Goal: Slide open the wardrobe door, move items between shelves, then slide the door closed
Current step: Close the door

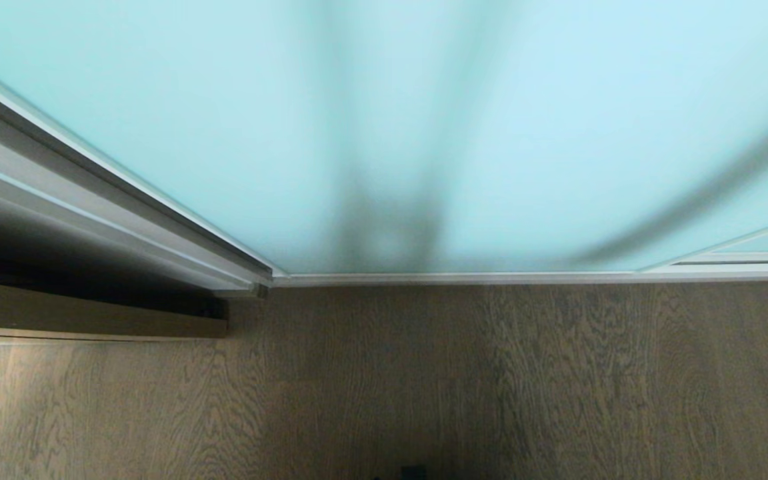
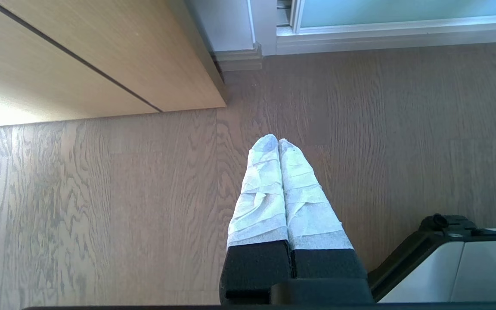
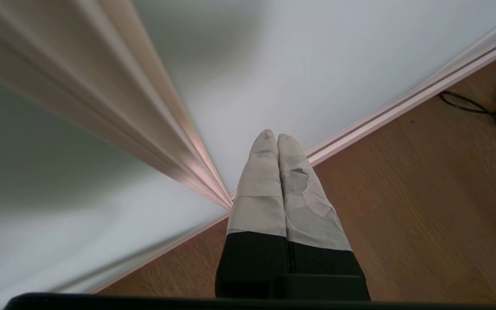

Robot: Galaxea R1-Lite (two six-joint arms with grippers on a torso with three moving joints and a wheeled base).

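The tall frosted pale blue-green glass sliding wardrobe door (image 1: 424,133) fills the head view ahead of me, its thin white-silver frame meeting the brown wood-grain floor (image 1: 491,387). Neither arm shows there. My right tool (image 3: 272,137) points nearly level toward the door's bottom rail, its tape-wrapped fingers (image 3: 261,181) clenched together on nothing. My left tool (image 2: 278,140) hangs over the floor near a light wood cabinet front (image 2: 80,56), likewise pressed shut and empty.
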